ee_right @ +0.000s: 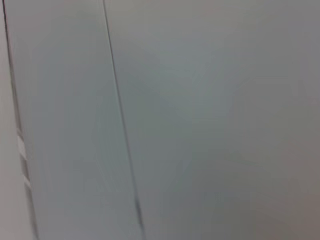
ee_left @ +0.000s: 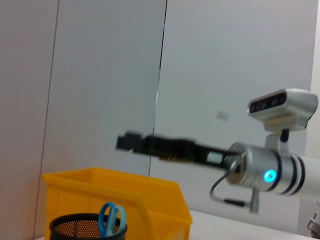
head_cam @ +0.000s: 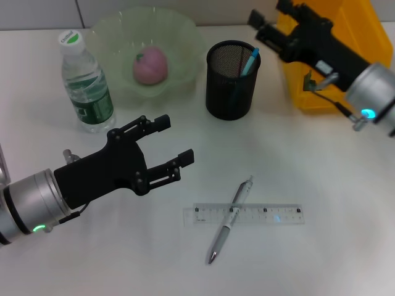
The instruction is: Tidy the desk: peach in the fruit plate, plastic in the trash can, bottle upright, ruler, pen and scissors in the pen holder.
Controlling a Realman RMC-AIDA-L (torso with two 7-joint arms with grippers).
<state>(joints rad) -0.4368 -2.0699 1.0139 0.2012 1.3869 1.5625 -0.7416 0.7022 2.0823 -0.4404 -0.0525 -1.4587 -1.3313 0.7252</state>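
The pink peach (head_cam: 151,66) lies in the pale green fruit plate (head_cam: 185,31). Left of the plate, the bottle (head_cam: 86,83) stands upright. Blue-handled scissors (head_cam: 250,61) (ee_left: 111,217) stick out of the black mesh pen holder (head_cam: 231,80) (ee_left: 87,227). A silver pen (head_cam: 229,221) lies across the clear ruler (head_cam: 259,214) at the front of the desk. My left gripper (head_cam: 176,139) hovers open and empty, left of the pen and ruler. My right gripper (head_cam: 268,13) (ee_left: 131,142) is raised and open beside the yellow trash can (head_cam: 333,61) (ee_left: 125,192). The bottle and the ruler are plastic.
The desk top is white, with a grey panelled wall behind it. The right wrist view shows only that wall. The yellow can stands close to the right of the pen holder.
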